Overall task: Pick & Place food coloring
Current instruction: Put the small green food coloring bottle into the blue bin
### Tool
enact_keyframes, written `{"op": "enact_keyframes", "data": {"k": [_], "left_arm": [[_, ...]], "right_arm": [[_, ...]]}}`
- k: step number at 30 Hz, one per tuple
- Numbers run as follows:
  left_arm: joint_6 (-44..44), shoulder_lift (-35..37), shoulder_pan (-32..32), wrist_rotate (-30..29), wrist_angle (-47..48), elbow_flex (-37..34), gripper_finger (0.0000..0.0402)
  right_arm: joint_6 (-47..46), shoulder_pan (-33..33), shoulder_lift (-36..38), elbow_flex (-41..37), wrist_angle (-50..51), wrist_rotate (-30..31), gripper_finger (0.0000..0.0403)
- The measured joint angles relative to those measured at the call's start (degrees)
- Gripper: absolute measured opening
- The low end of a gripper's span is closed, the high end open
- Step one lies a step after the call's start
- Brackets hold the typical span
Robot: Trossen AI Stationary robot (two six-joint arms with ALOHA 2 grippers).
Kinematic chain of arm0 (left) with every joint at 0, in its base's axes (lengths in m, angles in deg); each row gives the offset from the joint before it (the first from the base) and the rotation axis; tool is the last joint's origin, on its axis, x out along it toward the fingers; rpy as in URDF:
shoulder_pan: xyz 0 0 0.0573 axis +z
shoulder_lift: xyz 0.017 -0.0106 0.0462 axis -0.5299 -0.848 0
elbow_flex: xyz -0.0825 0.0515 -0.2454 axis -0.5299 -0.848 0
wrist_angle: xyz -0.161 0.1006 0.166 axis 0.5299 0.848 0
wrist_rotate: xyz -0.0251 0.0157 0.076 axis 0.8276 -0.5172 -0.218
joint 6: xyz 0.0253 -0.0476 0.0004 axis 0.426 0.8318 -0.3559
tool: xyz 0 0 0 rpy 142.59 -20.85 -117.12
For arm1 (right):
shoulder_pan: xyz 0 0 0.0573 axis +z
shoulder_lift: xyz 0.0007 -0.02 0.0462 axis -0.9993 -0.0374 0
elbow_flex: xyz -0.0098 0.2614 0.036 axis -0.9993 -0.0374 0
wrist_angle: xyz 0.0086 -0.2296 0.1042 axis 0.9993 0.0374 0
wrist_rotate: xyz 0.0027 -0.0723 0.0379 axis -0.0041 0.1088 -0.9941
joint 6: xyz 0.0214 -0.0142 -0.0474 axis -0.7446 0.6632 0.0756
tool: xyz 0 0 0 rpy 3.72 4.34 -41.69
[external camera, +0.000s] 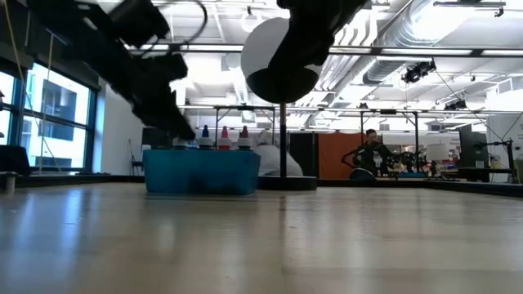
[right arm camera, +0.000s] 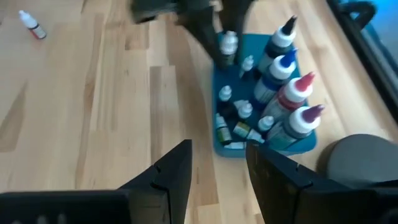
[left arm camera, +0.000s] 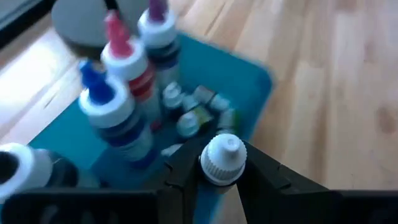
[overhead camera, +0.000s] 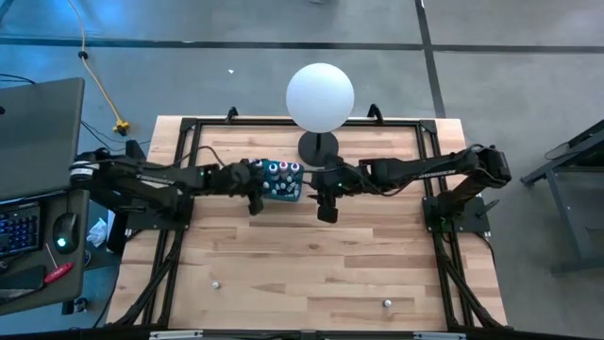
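Left jaws gripping 1 white-capped food coloring bottle (left arm camera: 222, 163), upright, cap up, over teal tray (left arm camera: 249, 81)

Two arms, two hands, one tray, and bottles in two sizes

One teal tray (external camera: 200, 173) holds four tall bottles (right arm camera: 280, 68), one each with a black, blue, red and purple top. About six tiny bottles (right arm camera: 244, 110) crowd beside them, though the exact number is hard to tell. One more tiny bottle (left arm camera: 222, 160) sits between the fingers of the left hand (left arm camera: 217, 167); the right hand (right arm camera: 217, 149) holds none. Two loose ones (overhead camera: 215, 281) lie on the near counter (overhead camera: 311, 255), one left and one right. There is one white globe (overhead camera: 321, 96) and one person (external camera: 374, 155) far back.
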Motion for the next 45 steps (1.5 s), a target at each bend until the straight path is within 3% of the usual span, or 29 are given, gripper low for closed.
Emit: {"op": "enact_keyframes", "data": {"k": [7, 15, 18, 24, 31, 36, 45], "left_arm": [[-2.6, -4.9, 5.8, 2.0, -0.1, 0.0, 0.0109], [-5.2, -7.5, 5.7, 0.7, -1.0, 0.0, 0.0147], [-5.4, -6.4, 5.7, 0.8, -2.9, 0.0, 0.0155], [-5.4, -5.8, 5.7, 0.8, -3.4, 2.4, 0.0156], [-5.3, -5.7, 5.7, 0.2, -3.6, 2.9, 0.0156], [-3.1, -5.7, 5.7, 0.2, -3.6, 2.9, 0.0156], [0.8, -5.7, 5.7, 0.9, -5.6, 3.0, 0.0156]], "right_arm": [[-0.5, 0.0, -2.8, 0.0, -0.2, -1.1, 0.0145], [-0.2, 0.2, -4.0, 0.0, -0.2, -1.1, 0.0145], [-0.2, 1.5, -3.7, 0.0, -0.2, -4.3, 0.0145], [-0.4, 8.0, -0.5, 0.0, 6.5, -13.2, 0.0145], [-0.5, 20.2, 1.9, -1.1, 21.8, -14.5, 0.0145], [1.1, 28.5, 1.8, -9.3, 14.1, -17.6, 0.0144], [-8.1, 37.2, 7.7, -30.1, -19.2, -18.9, 0.0121]]}}
